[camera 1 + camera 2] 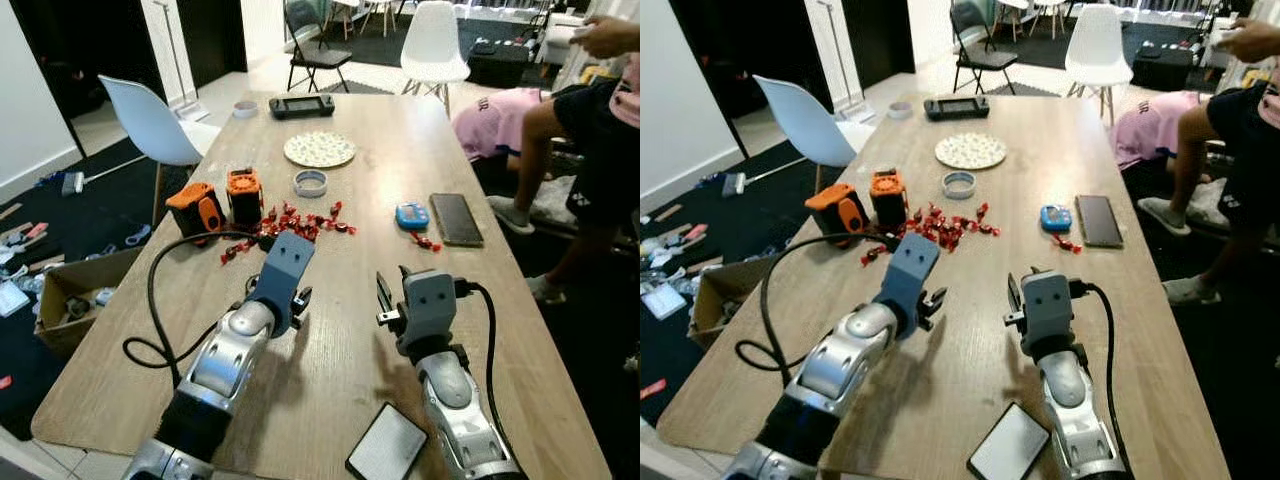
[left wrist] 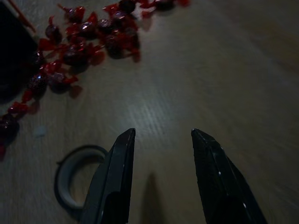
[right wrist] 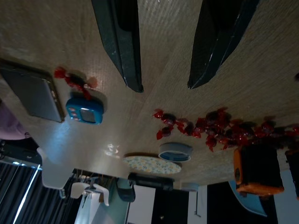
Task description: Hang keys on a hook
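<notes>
left gripper (image 2: 161,154) and right gripper (image 3: 166,86) hover over the long wooden table (image 1: 380,180), fingers parted, holding nothing; likely searching.

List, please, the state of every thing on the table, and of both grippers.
left gripper: open, empty, above the table.
right gripper: open, empty.
red candies: wrapped, scattered in a pile.
phone: flat, screen dark.
patterned plate: lying flat.
game console: lying flat, screen dark.
</notes>
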You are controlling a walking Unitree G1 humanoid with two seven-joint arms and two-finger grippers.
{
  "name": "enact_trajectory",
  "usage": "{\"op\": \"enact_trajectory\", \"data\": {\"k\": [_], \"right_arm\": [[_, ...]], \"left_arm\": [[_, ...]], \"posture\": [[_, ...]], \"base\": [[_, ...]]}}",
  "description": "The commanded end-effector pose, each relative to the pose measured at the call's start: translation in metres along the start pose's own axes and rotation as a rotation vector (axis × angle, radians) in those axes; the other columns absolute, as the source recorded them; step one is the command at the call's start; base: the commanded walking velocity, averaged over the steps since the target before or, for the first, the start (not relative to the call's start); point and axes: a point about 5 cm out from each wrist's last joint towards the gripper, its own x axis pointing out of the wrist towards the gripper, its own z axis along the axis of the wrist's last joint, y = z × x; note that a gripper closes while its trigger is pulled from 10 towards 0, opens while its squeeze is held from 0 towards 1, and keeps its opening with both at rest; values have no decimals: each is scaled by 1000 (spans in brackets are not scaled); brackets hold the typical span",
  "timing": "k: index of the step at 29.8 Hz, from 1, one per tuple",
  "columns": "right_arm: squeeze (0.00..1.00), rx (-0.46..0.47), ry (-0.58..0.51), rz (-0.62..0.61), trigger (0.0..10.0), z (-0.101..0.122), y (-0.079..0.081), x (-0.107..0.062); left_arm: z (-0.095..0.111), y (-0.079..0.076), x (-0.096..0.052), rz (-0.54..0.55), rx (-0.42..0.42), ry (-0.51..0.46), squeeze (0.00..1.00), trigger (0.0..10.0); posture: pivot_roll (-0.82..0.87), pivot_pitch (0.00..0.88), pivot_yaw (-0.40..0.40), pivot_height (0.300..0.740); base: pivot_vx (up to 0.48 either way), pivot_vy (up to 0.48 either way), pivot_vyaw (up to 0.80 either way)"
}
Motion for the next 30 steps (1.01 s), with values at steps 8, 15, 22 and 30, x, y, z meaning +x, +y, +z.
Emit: {"op": "enact_trajectory", "data": {"k": [8, 15, 22, 30], "right_arm": [[0, -1, 18, -2, 10000, -5, 0, -5], [0, -1, 26, -16, 10000, -6, -2, -9], [0, 0, 28, -15, 10000, -6, -1, -8], [0, 0, 21, -9, 10000, -4, -1, -5]], "left_arm": [[7, -1, 18, 7, 5, 4, 0, 10000], [5, 47, 10, 6, 81, 47, 0, 10000], [3, 87, -4, 37, 120, 85, 0, 10000], [4, 92, -14, -45, 115, 82, 0, 10000]], "posture": [[67, 185, 45, 740], [62, 199, 63, 740], [80, 197, 52, 740], [83, 194, 51, 740]], "base": [[0, 0, 0], [0, 0, 0], [0, 0, 0], [0, 0, 0]]}}
